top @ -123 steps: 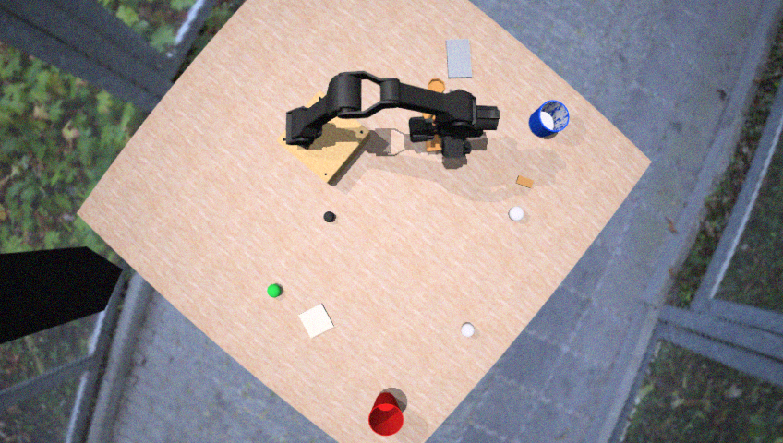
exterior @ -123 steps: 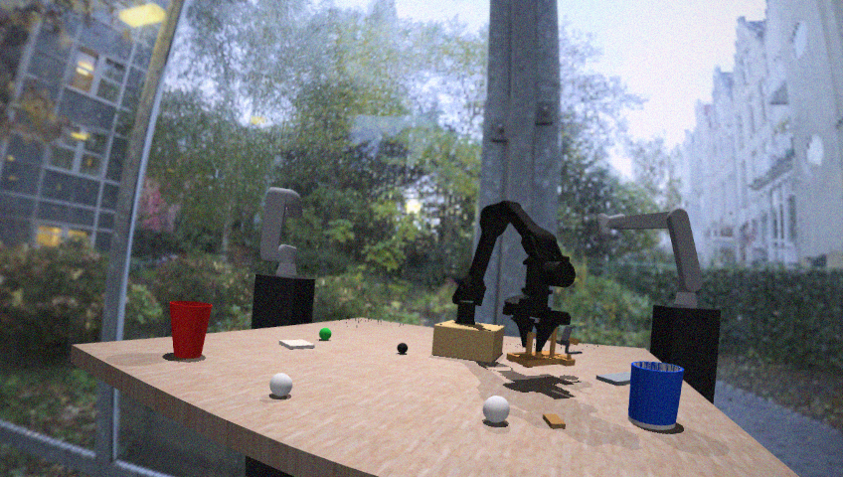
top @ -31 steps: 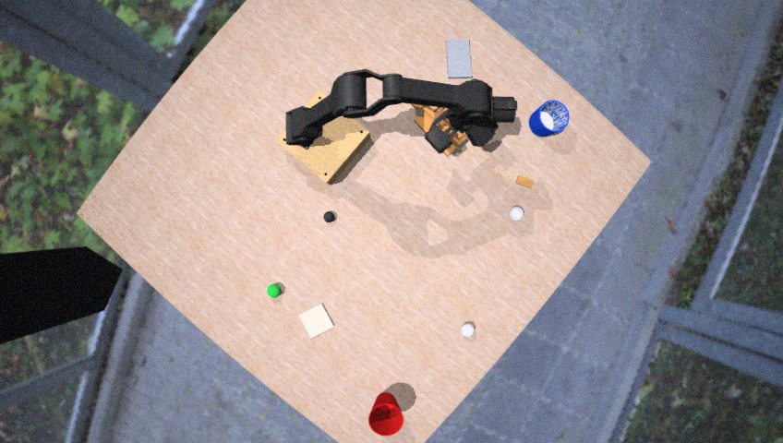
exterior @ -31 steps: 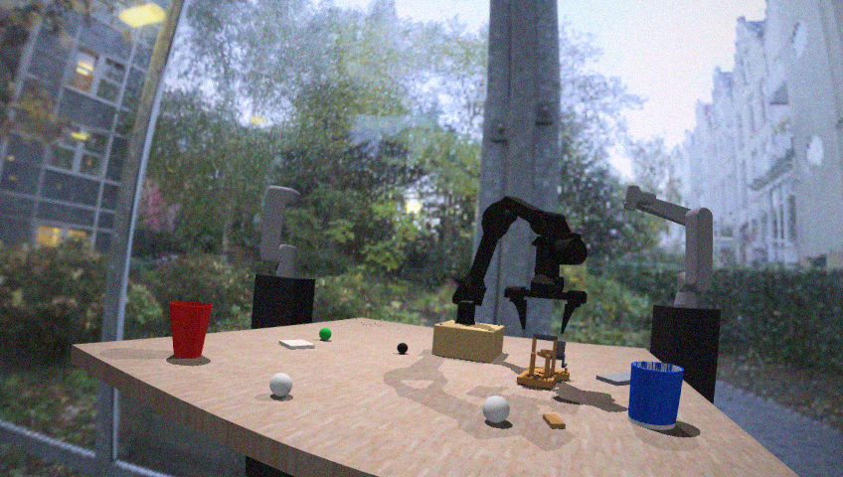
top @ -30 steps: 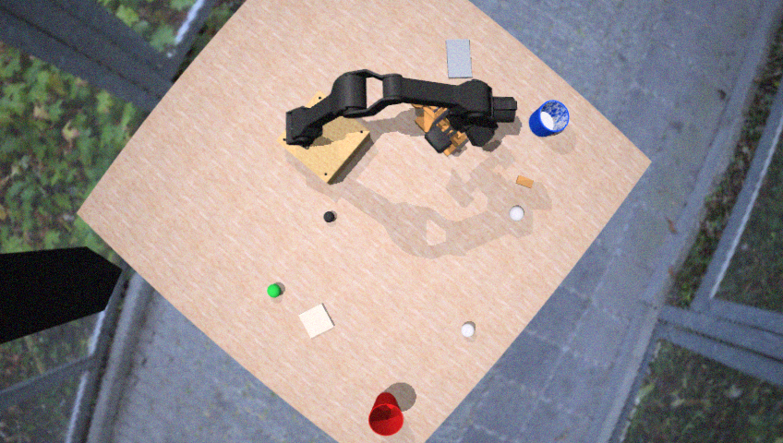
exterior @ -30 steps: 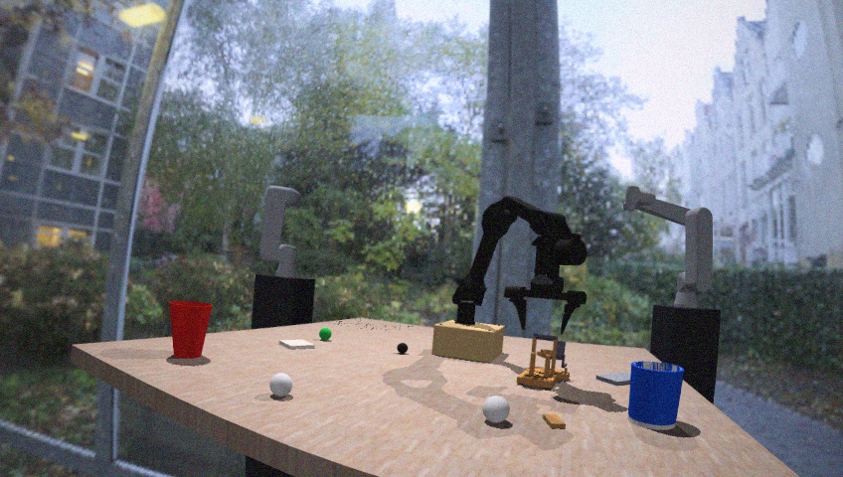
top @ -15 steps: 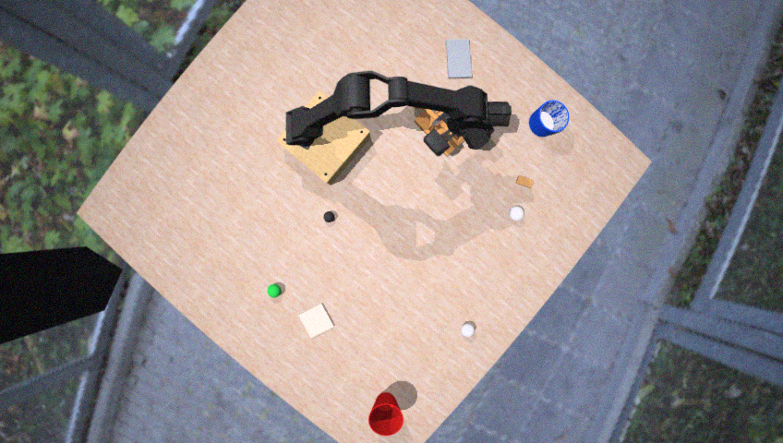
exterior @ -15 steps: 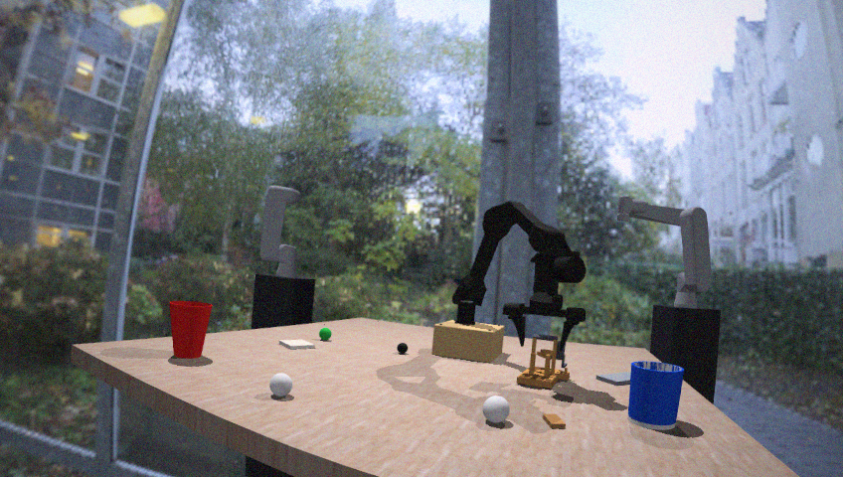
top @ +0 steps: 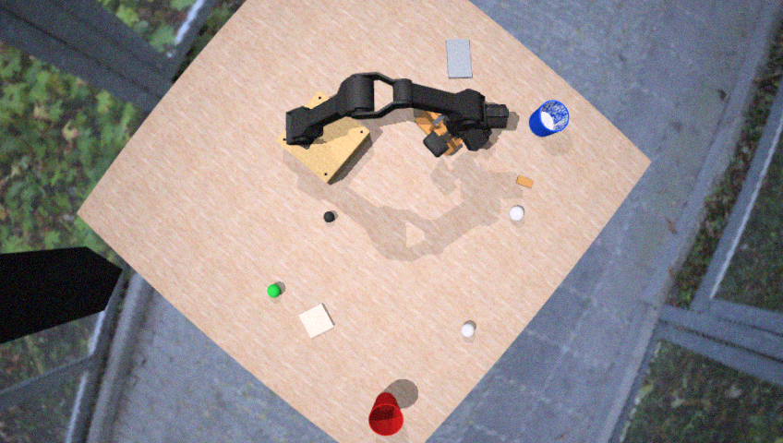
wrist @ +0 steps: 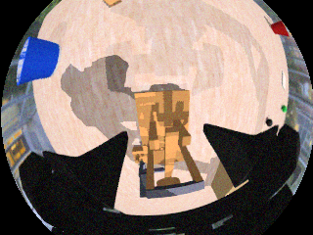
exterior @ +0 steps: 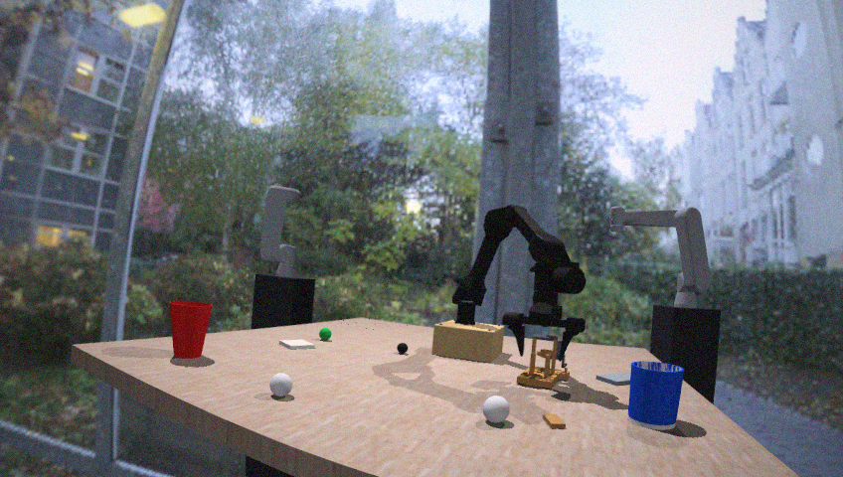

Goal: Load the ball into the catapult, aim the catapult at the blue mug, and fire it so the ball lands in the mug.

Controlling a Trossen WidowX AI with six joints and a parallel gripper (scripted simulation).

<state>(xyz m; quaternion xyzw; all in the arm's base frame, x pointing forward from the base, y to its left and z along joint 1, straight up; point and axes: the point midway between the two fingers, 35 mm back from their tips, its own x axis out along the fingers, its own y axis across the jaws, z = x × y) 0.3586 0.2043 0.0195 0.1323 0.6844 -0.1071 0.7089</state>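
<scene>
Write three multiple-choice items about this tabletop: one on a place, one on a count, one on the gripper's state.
1. What stands between the open space of the gripper's fingers?
A) the red cup
B) the catapult
C) the green ball

2. How many white balls lie on the table?
A) one
B) two
C) four

3. How is the gripper now?
A) open, holding nothing
B) shut on a white ball
C) shut on the blue mug

1: B, the wooden catapult shows between the two spread fingers in the wrist view.
2: B, the white balls lie apart, one near the small orange block, the other farther off.
3: A, the fingers of the gripper stand wide apart and touch no ball or mug.
</scene>
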